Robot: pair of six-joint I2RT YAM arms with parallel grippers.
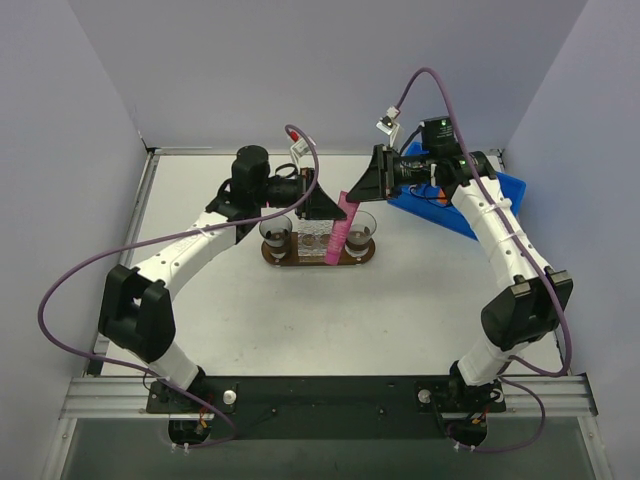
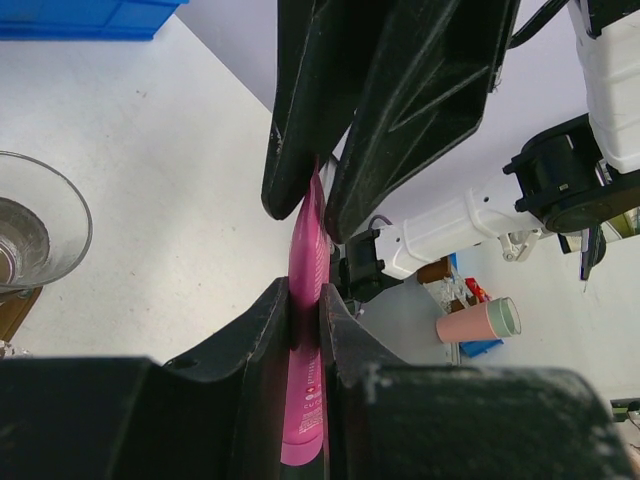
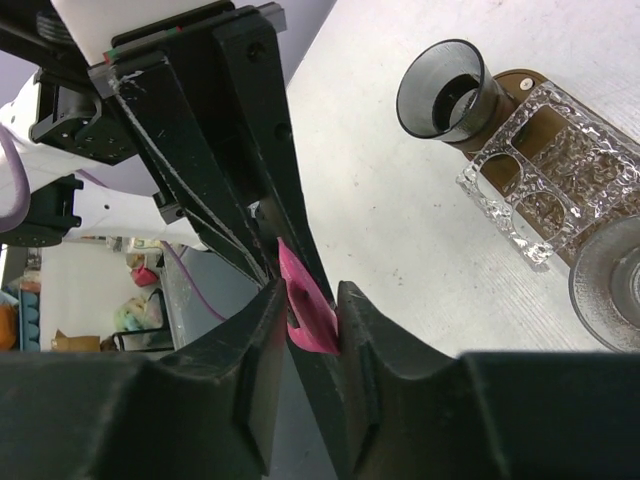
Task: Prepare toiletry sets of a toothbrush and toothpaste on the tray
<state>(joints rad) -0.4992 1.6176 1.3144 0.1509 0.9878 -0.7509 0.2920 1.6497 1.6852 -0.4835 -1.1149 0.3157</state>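
Your left jaws are clamped on the magenta toothpaste (image 1: 340,230) tube. In the left wrist view it runs up from the bottom centre of the frame, squeezed between the two black fingers (image 2: 265,330). Your right jaws are closing on the same tube at its other end, seen low in the centre of the right wrist view. In the top view the tube hangs tilted at mid-frame over the tray (image 1: 272,260), between the two glass cups (image 1: 277,233) standing on the board. Whether its lower tip touches the tray you cannot tell. A clear moulded insert (image 3: 545,170) lies on the tray, and the blue bin (image 1: 500,190) sits on the desk at the right of the frame.
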